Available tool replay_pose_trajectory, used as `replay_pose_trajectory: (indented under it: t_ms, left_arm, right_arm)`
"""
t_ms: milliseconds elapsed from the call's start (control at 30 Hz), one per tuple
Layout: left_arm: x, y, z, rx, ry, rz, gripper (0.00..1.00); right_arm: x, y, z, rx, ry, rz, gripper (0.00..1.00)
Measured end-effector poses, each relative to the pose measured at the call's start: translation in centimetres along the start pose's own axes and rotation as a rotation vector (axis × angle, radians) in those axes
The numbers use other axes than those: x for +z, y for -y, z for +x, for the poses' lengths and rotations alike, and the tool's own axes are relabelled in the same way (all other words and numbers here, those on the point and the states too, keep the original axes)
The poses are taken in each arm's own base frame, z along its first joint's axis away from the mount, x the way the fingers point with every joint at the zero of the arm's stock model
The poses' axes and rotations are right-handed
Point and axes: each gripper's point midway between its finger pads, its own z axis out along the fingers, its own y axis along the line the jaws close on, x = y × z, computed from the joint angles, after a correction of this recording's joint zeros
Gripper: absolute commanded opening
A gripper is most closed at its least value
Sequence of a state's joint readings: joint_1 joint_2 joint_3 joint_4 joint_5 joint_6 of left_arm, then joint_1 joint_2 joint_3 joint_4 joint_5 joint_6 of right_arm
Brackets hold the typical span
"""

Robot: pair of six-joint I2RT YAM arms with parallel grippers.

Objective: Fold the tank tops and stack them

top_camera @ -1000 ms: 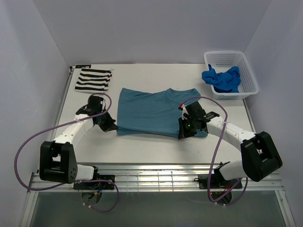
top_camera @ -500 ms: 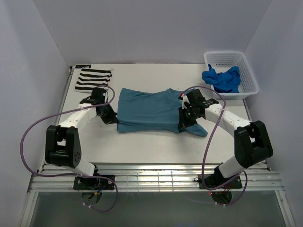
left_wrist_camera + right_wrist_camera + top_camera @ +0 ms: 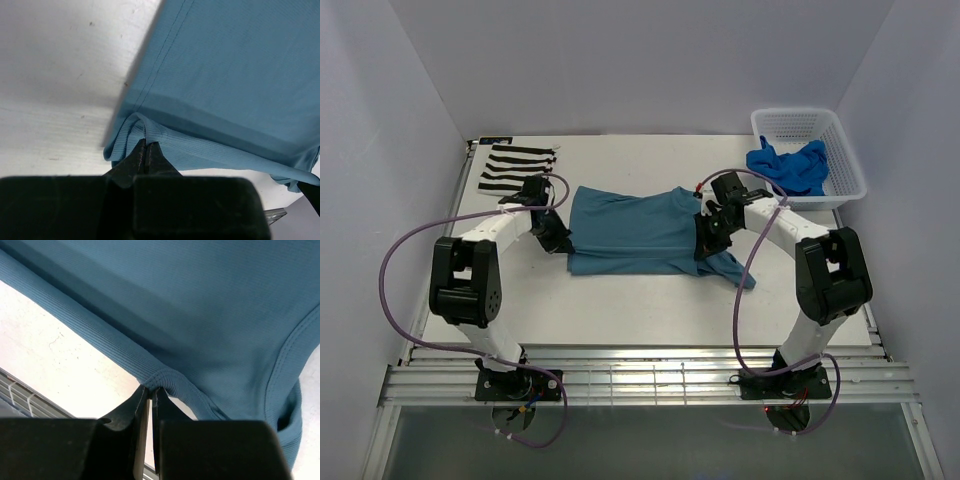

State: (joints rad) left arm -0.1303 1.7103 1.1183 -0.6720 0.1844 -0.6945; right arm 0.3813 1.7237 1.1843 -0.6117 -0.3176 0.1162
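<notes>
The muted teal tank top lies across the middle of the table, its near part lifted and carried toward the back. My left gripper is shut on its left edge; the left wrist view shows the ribbed hem pinched between the tips. My right gripper is shut on the right side, where the ribbed fold bunches at the tips. A loose strap end trails at the lower right. The striped tank top lies folded at the back left. The royal blue tank top is crumpled in the basket.
The white lattice basket stands at the back right corner. White walls close in the table on three sides. A slatted metal rail runs along the near edge by the arm bases.
Both grippers have moved away from the near edge toward the back, carrying the teal top's near edge with them. The cloth now looks shorter front to back.
</notes>
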Motion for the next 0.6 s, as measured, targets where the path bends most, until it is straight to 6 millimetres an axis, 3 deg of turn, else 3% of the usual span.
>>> replay_pose_trajectory:
  t_ms: [300, 367, 400, 433, 533, 600]
  left_arm:
    - [2.5, 0.6, -1.7, 0.015, -0.017, -0.019, 0.02]
    - [3.2, 0.6, -1.9, 0.018, -0.025, -0.027, 0.17]
    - [3.4, 0.7, -2.1, 0.022, -0.028, -0.030, 0.28]
    - [3.7, 0.7, -2.3, 0.025, -0.030, -0.031, 0.50]
    - [3.7, 1.5, -3.1, 0.036, -0.020, -0.017, 0.69]
    - [3.3, 2.1, -3.8, 0.045, -0.001, -0.005, 0.74]
  right_arm:
    - [1.5, 1.3, -1.9, 0.007, -0.028, -0.003, 0.08]
    - [1.7, 1.5, -2.3, -0.004, -0.032, -0.002, 0.08]
    - [1.7, 1.6, -2.6, -0.013, -0.035, 0.000, 0.14]
    - [1.8, 1.7, -2.8, -0.017, -0.034, 0.004, 0.21]
    - [1.6, 2.1, -4.0, -0.052, -0.023, 0.025, 0.37]
    - [1.3, 2.3, -4.3, -0.068, -0.016, 0.040, 0.49]
